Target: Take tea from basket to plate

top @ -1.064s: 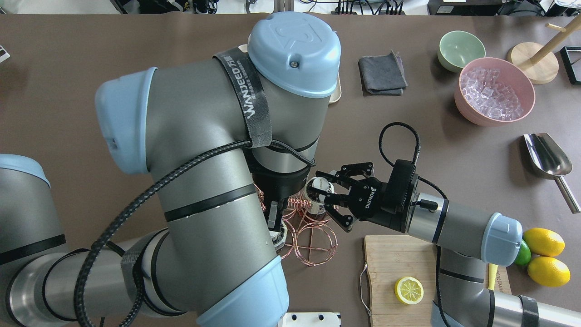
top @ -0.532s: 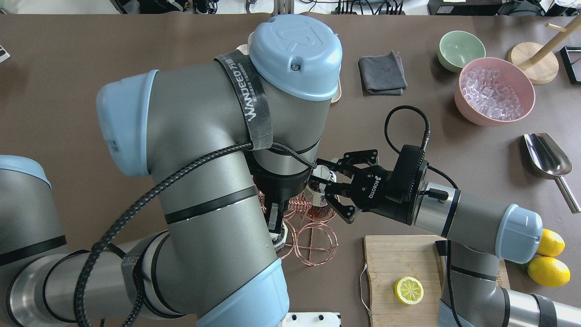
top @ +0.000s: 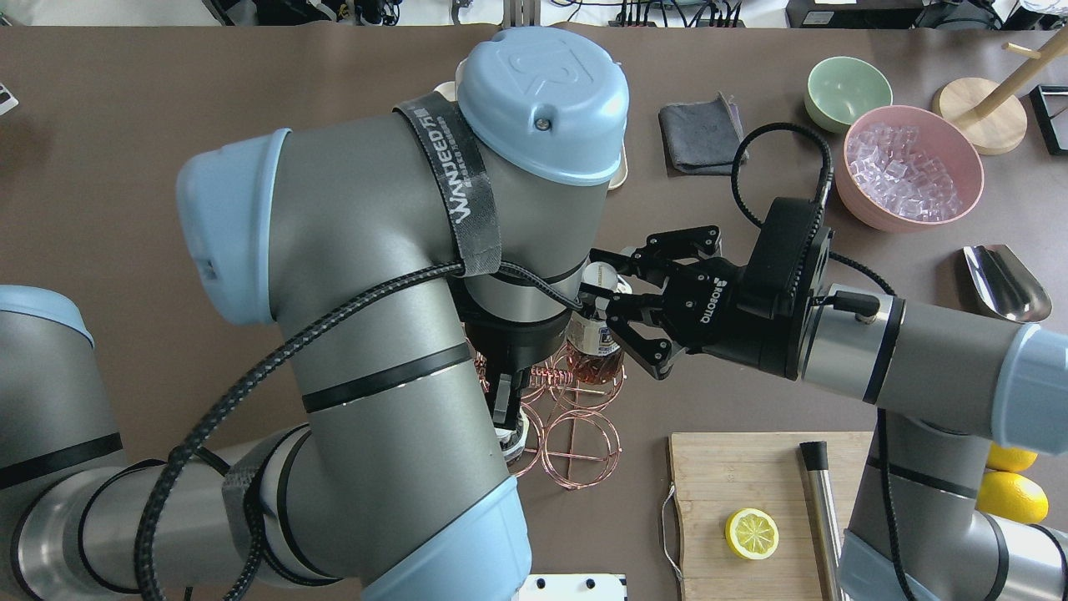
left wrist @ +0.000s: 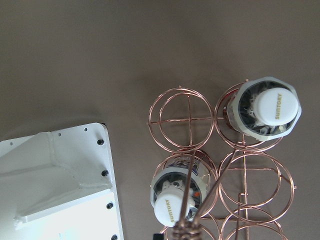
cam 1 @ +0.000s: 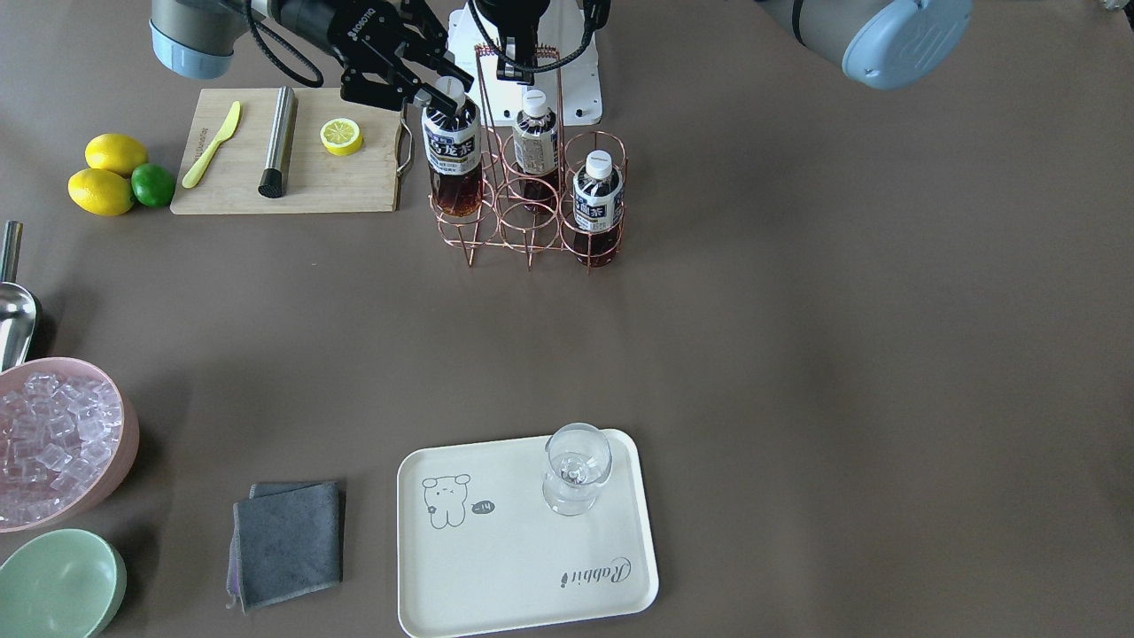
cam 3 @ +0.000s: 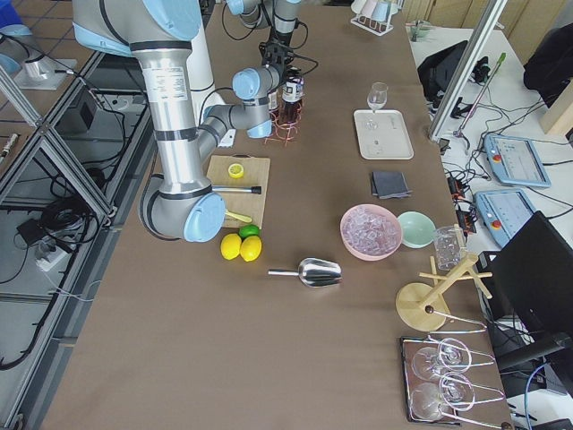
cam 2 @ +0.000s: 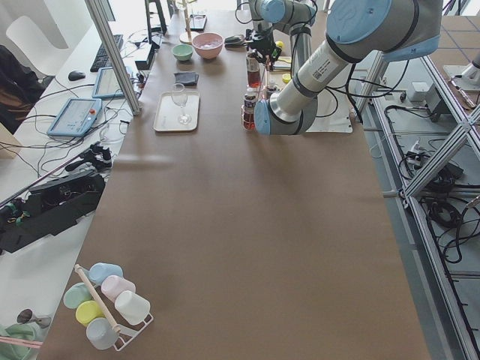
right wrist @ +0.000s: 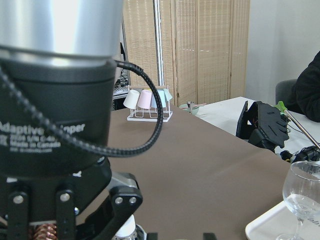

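My right gripper (cam 1: 446,89) is shut on the white cap of a tea bottle (cam 1: 452,155) and holds it upright, raised partway out of a corner slot of the copper wire basket (cam 1: 530,232). In the overhead view the right gripper (top: 605,292) and that tea bottle (top: 594,338) are beside the left arm. Two more tea bottles (cam 1: 535,142) (cam 1: 596,199) stand in the basket. My left gripper (cam 1: 523,62) is shut on the top of the basket's handle. The cream plate (cam 1: 496,567) lies at the table's far side and carries a clear glass (cam 1: 576,470).
A cutting board (cam 1: 292,186) with a lemon slice (cam 1: 341,135) and a steel muddler (cam 1: 279,142) is beside the basket. A grey cloth (cam 1: 288,540), a green bowl (cam 1: 58,585) and a pink bowl of ice (cam 1: 131,434) lie near the plate. A metal scoop (top: 1005,284) is further right.
My right gripper has risen with the tea bottle. The bottle has come up in its slot. The left arm has stayed still.
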{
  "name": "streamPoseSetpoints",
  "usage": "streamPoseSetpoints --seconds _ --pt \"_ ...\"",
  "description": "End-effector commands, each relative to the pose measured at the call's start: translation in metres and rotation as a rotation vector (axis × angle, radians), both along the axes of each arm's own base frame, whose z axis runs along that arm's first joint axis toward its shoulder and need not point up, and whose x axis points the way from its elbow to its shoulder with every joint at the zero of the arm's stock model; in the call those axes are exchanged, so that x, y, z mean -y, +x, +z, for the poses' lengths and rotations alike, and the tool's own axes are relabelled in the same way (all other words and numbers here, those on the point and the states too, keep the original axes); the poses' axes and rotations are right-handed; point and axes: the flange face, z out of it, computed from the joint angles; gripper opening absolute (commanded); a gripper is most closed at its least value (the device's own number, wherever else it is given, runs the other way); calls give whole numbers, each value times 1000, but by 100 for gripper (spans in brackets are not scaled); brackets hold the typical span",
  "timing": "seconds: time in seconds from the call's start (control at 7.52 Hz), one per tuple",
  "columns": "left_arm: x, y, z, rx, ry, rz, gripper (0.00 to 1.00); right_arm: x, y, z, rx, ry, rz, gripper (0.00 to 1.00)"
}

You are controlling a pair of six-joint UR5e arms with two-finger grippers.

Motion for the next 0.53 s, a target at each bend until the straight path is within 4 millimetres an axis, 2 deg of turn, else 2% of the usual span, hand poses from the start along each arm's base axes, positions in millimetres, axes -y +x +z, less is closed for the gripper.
streamPoseSetpoints --seconds 0.0,0.13,0.27,0.4 --pt "0 0 0 1 0 0 0 44 59 -14 -42 -34 3 0" --pt "0 0 0 1 0 0 0 56 74 -12 -57 -19 9 0" --pt "0 0 0 2 -1 0 0 65 80 -7 -69 -19 33 0" --pt "1 -1 1 3 -2 -3 0 90 82 12 -138 15 87 0"
